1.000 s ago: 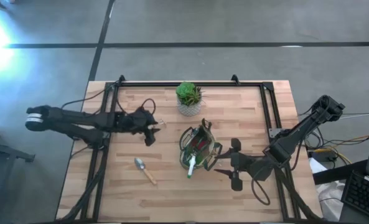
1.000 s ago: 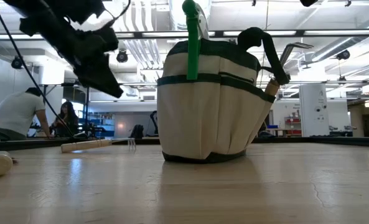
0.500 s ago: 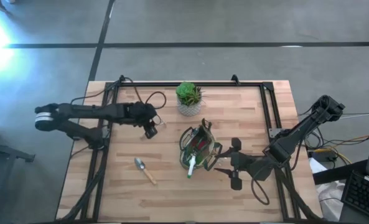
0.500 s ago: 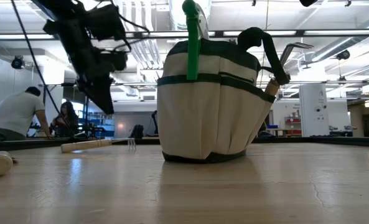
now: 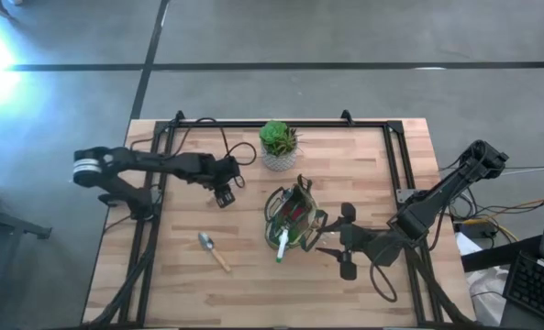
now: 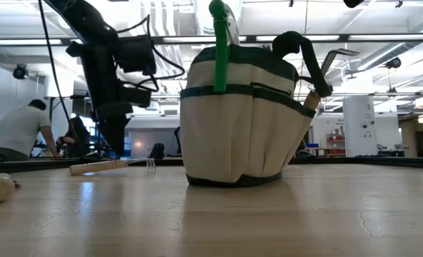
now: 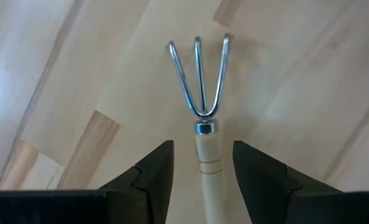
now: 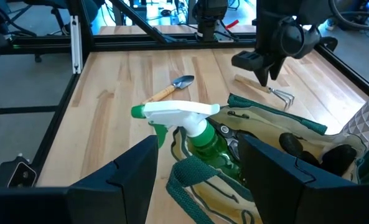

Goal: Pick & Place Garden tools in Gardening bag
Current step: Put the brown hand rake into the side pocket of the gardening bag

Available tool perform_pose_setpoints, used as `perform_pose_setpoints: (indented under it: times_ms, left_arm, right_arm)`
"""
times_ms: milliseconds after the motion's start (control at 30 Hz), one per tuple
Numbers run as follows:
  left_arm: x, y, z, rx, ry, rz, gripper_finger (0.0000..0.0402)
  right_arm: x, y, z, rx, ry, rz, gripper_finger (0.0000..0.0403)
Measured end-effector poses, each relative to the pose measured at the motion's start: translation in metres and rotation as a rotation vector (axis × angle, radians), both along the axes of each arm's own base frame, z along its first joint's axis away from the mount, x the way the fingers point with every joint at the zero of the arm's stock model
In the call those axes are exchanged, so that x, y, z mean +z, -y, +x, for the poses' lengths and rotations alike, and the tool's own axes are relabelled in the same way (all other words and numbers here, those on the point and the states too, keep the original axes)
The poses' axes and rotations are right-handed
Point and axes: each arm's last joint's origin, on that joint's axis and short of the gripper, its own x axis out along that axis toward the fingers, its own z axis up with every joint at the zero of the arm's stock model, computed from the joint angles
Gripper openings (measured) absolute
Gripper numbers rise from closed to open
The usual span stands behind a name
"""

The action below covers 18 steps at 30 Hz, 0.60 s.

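A wooden-handled rake fork point(image 7: 201, 112) lies flat on the table, left of the gardening bag point(image 5: 293, 220). My left gripper point(image 5: 224, 194) points steeply down over it. It is open, one finger on each side of the handle point(image 7: 207, 168) just behind the tines, touching nothing. The tan bag stands upright point(image 6: 240, 121) with a green-and-white spray bottle point(image 8: 184, 118) and other tools in it. A silver trowel point(image 5: 213, 250) lies on the table nearer the front. My right gripper point(image 5: 331, 247) waits open, right of the bag.
A green plant in a white pot point(image 5: 278, 145) stands behind the bag near the far edge. A black frame point(image 5: 281, 124) runs along the table's far edge and sides. Bare wood lies at the front left and front right. People sit in the room beyond point(image 6: 18, 132).
My left arm has reached down toward the table. Its gripper has tipped from a slant to nearly straight down and has sunk over the rake fork. The rake fork, the trowel and the bag have not moved.
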Motion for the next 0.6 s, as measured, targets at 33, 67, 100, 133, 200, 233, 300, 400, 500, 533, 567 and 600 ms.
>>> perform_pose_setpoints:
  times_ms: [33, 67, 100, 133, 200, 233, 300, 400, 500, 533, 567, 600]
  left_arm:
    - [-0.0008, -0.0010, 0.0001, 0.003, -0.003, -0.001, 0.0167]
    - [-0.0017, -0.0020, 0.0002, 0.005, -0.006, -0.001, 0.0167]
    - [-0.0023, -0.0030, 0.0003, 0.008, -0.008, -0.001, 0.0167]
    - [-0.0030, -0.0043, 0.0002, 0.013, -0.011, -0.001, 0.0167]
    - [-0.0045, -0.0063, 0.0003, 0.021, -0.015, -0.002, 0.0167]
    - [-0.0049, -0.0070, 0.0003, 0.023, -0.016, -0.004, 0.0167]
    - [-0.0053, -0.0078, 0.0009, 0.024, -0.009, -0.012, 0.0167]
    - [-0.0051, -0.0075, 0.0032, 0.011, 0.023, -0.047, 0.0167]
    - [-0.0048, -0.0074, 0.0043, 0.009, 0.039, -0.061, 0.0167]
    - [-0.0049, -0.0074, 0.0042, 0.010, 0.039, -0.062, 0.0167]
    - [-0.0054, -0.0074, 0.0044, 0.010, 0.037, -0.062, 0.0167]
    - [-0.0059, -0.0074, 0.0045, 0.009, 0.035, -0.065, 0.0167]
  right_arm:
    - [0.0000, 0.0000, 0.0000, 0.000, 0.000, 0.000, 0.0215]
    - [0.0000, 0.0000, 0.0000, 0.000, 0.000, 0.000, 0.0215]
    - [0.0000, 0.0000, 0.0000, 0.000, 0.000, 0.000, 0.0215]
    - [0.0000, 0.0000, 0.0000, 0.000, 0.000, 0.000, 0.0215]
    - [0.0000, 0.0000, 0.0000, 0.000, 0.000, 0.000, 0.0215]
    - [-0.0001, 0.0000, 0.0000, 0.000, 0.000, 0.000, 0.0215]
    - [-0.0001, 0.0000, 0.0000, 0.000, 0.000, 0.000, 0.0215]
    - [-0.0001, 0.0000, 0.0001, 0.000, 0.000, -0.001, 0.0215]
    - [-0.0002, 0.0000, 0.0000, 0.000, -0.001, -0.001, 0.0215]
    - [-0.0002, 0.0000, 0.0000, 0.000, -0.001, -0.001, 0.0215]
    - [-0.0002, 0.0000, 0.0000, 0.000, -0.001, -0.001, 0.0215]
    - [-0.0002, 0.0000, 0.0000, 0.000, -0.001, -0.001, 0.0215]
